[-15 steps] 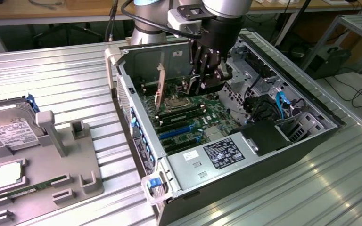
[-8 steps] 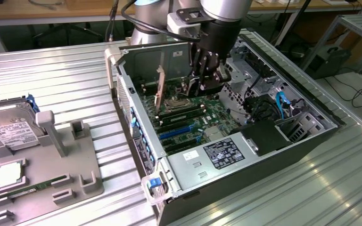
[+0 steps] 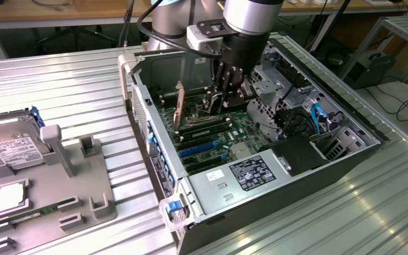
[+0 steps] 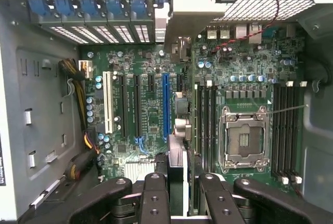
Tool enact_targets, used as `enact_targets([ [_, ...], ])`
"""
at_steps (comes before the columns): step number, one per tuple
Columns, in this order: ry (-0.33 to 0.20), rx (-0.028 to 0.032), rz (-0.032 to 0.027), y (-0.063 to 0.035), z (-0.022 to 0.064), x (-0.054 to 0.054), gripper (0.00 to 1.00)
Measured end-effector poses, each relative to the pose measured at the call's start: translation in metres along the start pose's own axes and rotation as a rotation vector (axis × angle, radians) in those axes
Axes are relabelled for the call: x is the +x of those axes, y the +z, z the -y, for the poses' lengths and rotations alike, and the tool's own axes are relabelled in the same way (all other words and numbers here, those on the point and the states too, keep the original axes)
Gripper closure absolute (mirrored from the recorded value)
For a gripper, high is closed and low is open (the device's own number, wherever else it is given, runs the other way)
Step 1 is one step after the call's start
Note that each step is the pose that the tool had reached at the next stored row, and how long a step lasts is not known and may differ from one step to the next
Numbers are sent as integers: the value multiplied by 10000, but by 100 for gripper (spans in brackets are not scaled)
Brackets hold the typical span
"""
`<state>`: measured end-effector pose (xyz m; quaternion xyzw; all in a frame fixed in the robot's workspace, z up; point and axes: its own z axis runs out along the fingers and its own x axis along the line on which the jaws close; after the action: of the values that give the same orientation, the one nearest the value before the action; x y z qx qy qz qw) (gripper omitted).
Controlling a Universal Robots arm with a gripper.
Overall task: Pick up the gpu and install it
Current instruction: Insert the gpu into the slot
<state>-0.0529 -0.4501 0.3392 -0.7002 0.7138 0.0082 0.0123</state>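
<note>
- Here, my gripper point(image 3: 227, 94) reaches down inside the open computer case point(image 3: 346, 154), over the green motherboard point(image 3: 225, 133).
- My fingers point(image 4: 154, 195) are clamped on the gpu point(image 4: 176, 174), which stands on edge between them; the wrist view shows its thin dark edge running down towards the board.
- The gpu hangs above the board, with its metal bracket point(image 4: 179, 24) still short of the case's rear slot openings.
- In the exterior view, the card point(image 3: 179, 109) is held upright above the board, just to the exterior view's left of my gripper.
- A hard drive point(image 3: 9, 146) rests in the grey fixture point(image 3: 62, 186) on the table, well apart from the case.
</note>
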Motion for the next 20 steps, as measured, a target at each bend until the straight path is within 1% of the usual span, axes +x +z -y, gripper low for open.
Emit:
enact_targets([
  [6,-1,0,0,124,5,-28,72],
  [10,161,-4,1,213,16,-49,72],
  [13,80,-3,0,264,-3,-48,72],
  [14,60,26,1,271,-4,-48,72],
  [15,49,96,-3,273,-7,-48,72],
  [16,26,219,1,278,-10,-50,72],
  [17,3,323,8,288,-18,-50,72],
  [18,-2,333,8,299,-28,-49,72],
  [20,-4,334,5,320,-51,-48,72],
])
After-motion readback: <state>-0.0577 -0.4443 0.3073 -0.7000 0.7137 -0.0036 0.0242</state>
